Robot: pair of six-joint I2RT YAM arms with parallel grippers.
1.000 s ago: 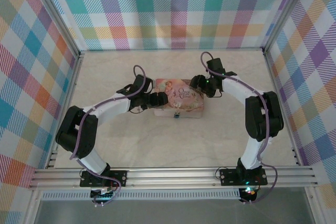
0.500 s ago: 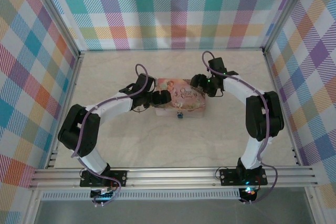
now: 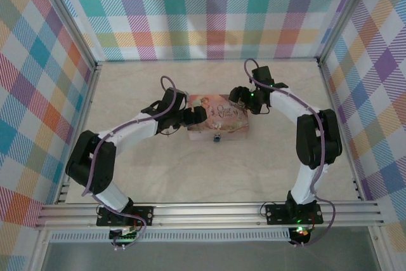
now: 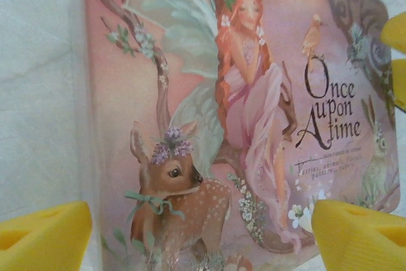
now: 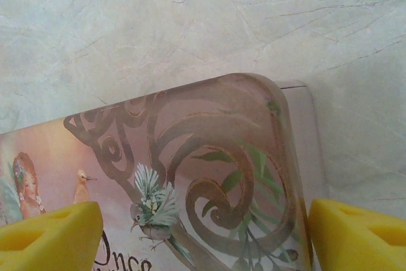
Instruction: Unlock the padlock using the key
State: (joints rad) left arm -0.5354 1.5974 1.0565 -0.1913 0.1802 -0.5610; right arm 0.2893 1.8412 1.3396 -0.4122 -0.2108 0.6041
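Note:
A pink illustrated tin (image 3: pixel 219 118) lies mid-table. The tiny bluish padlock (image 3: pixel 216 138) hangs at its near side edge. The key is too small to make out. My left gripper (image 3: pixel 197 114) hovers over the tin's left end. In the left wrist view its yellow fingertips (image 4: pixel 44 236) stand wide apart over the lid (image 4: pixel 209 125), nothing between them, so the left gripper (image 4: pixel 203 239) is open. My right gripper (image 3: pixel 243 101) is over the tin's far right corner (image 5: pixel 254 157). Seen from its own wrist, the right gripper (image 5: pixel 203 236) is open with nothing held.
Plaid walls and a metal frame (image 3: pixel 203 211) enclose the pale marble table (image 3: pixel 209 176). Both arms reach in from the near edge and meet at the tin. The right gripper's yellow fingers (image 4: pixel 396 36) show at the right edge of the left wrist view.
The tin now sits in nearly the same place. Both grippers have shifted a little over it, the right one toward the far corner.

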